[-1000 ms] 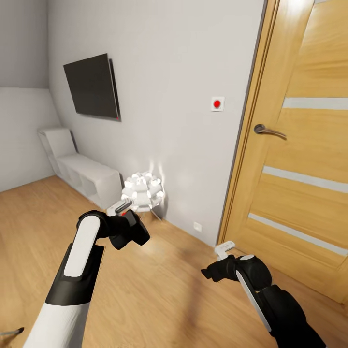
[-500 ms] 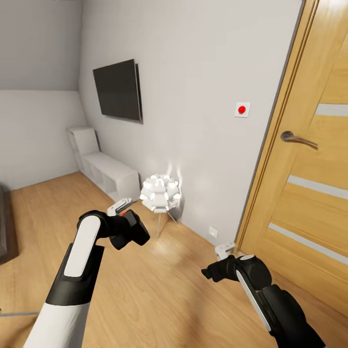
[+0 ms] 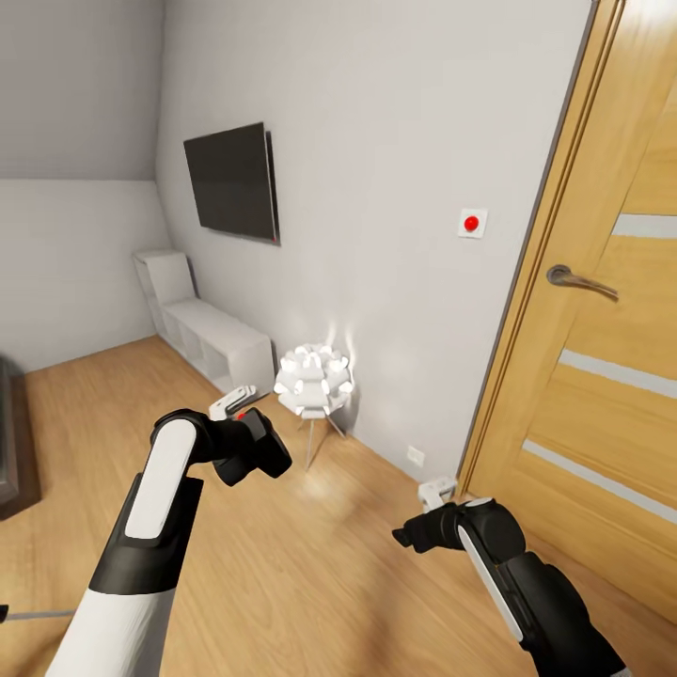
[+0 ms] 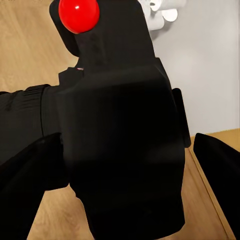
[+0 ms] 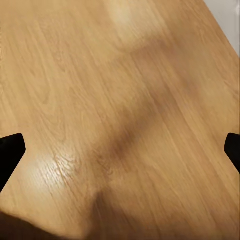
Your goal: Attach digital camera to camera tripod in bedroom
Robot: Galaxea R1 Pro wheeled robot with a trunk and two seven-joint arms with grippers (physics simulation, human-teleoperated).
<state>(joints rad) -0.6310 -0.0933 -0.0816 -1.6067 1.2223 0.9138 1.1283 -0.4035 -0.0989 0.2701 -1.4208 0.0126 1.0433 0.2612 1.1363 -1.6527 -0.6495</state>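
Note:
The digital camera [image 3: 264, 450] is a black body gripped by my left gripper [image 3: 248, 436], held a little above the wood floor in the bedroom. Seen close in the left wrist view, the camera [image 4: 120, 130] has its red button [image 4: 78, 13] on top, with a black finger [image 4: 216, 156] on either side. My right gripper [image 3: 407, 538] hangs low near the door, open; its fingertips [image 5: 10, 151] stand far apart over bare floor. The camera tripod is partly in view, a thin leg at the lower left edge.
A dark TV [image 3: 233, 181] hangs on the grey wall above a low white shelf [image 3: 202, 334]. A glowing white floor lamp [image 3: 313, 378] stands just beyond my left gripper. A wooden door [image 3: 602, 376] closes the right side. Dark furniture [image 3: 13, 442] sits at the left edge.
The whole picture has shifted right, so the camera has turned left. Both arms keep their pose, and the left gripper still holds the camera.

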